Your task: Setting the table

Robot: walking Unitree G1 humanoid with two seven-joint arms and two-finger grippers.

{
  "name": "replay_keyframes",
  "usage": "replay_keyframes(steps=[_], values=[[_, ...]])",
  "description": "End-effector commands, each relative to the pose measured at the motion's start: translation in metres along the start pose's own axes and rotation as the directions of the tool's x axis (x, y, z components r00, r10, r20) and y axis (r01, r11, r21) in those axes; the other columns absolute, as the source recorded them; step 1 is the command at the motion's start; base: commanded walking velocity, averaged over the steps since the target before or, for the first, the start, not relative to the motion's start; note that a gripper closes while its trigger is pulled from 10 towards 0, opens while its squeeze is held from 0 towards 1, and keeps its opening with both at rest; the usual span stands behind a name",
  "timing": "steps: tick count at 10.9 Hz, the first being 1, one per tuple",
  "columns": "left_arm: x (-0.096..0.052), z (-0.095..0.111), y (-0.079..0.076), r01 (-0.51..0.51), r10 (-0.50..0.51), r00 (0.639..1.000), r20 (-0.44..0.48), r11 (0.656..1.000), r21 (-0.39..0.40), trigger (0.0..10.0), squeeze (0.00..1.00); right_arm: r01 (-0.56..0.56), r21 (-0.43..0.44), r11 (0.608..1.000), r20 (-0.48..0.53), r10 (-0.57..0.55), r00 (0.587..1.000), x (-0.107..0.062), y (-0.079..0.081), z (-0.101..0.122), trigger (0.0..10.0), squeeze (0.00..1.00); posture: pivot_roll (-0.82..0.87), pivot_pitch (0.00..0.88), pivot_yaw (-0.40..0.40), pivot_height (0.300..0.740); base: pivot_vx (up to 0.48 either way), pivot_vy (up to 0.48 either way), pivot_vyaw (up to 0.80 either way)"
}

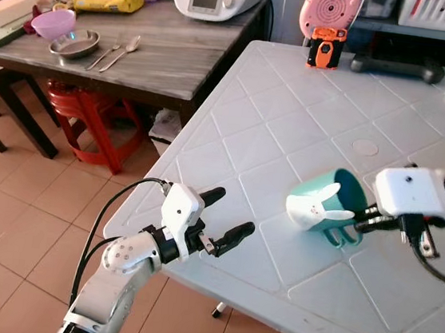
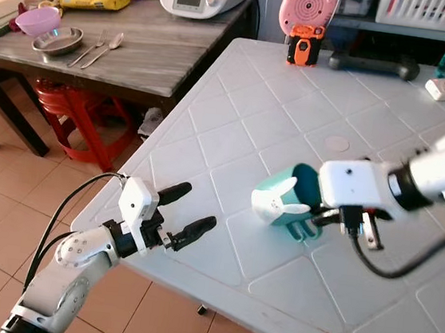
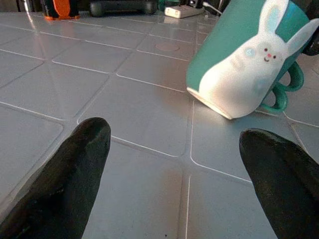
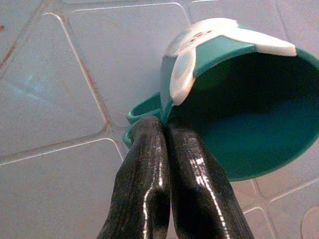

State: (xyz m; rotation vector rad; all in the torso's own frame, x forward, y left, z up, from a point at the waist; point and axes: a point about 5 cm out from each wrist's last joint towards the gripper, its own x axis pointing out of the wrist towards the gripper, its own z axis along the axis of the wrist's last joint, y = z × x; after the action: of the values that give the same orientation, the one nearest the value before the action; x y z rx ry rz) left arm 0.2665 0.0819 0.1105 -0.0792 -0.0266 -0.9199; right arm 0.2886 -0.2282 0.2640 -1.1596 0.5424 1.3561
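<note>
Over white surface: teal bunny mug tilted, pinched at rim by closed right end effector; left end effector spread wide, empty, near surface edge, facing mug.

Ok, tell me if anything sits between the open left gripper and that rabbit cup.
Nothing visible does. Bare white table lies between the left gripper and the tilted cup, which the right gripper holds by its rim.

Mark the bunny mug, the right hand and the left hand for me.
bunny mug [image 1: 311,211]: left eye view, white rabbit face.
right hand [image 4: 167,130]: right wrist view, fingertips at the rim.
left hand [image 1: 229,215]: left eye view, between its fingertips.
</note>
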Motion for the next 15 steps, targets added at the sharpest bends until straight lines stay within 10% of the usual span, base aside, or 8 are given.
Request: replay_keyframes(steps=[1, 3, 4, 15], values=[[-0.004, -0.002, 0.002, -0.008, 0.008, 1.0, -0.014, 1.0, 0.007, 10.0, 0.0, -0.072, -0.042, 0.997, -0.01, 0.071, 0.997, 0.003, -0.004, 0.006, 0.2, 0.0, -0.19, 0.101, 0.119, 0.74, 0.0, 0.0, 0.0], [-0.005, -0.003, 0.001, -0.003, 0.003, 1.0, -0.018, 1.0, 0.008, 10.0, 0.0, -0.093, -0.064, 0.994, -0.018, 0.092, 0.996, 0.008, -0.014, 0.006, 4.9, 0.17, -0.18, 0.105, 0.118, 0.74, 0.0, 0.0, 0.0], [-0.006, -0.003, 0.001, -0.004, 0.004, 1.0, -0.022, 1.0, 0.01, 10.0, 0.0, -0.085, -0.081, 0.993, 0.012, 0.086, 0.996, 0.016, -0.024, 0.01, 10.0, 1.0, -0.17, 0.106, 0.114, 0.74, 0.0, 0.0, 0.0], [-0.006, -0.005, -0.001, -0.001, 0.001, 0.999, -0.034, 1.0, 0.002, 10.0, 0.0, 0.221, -0.193, 0.956, 0.212, -0.179, 0.961, 0.016, -0.074, 0.042, 10.0, 1.0, -0.16, 0.108, 0.116, 0.74, 0.0, 0.0, 0.0]])
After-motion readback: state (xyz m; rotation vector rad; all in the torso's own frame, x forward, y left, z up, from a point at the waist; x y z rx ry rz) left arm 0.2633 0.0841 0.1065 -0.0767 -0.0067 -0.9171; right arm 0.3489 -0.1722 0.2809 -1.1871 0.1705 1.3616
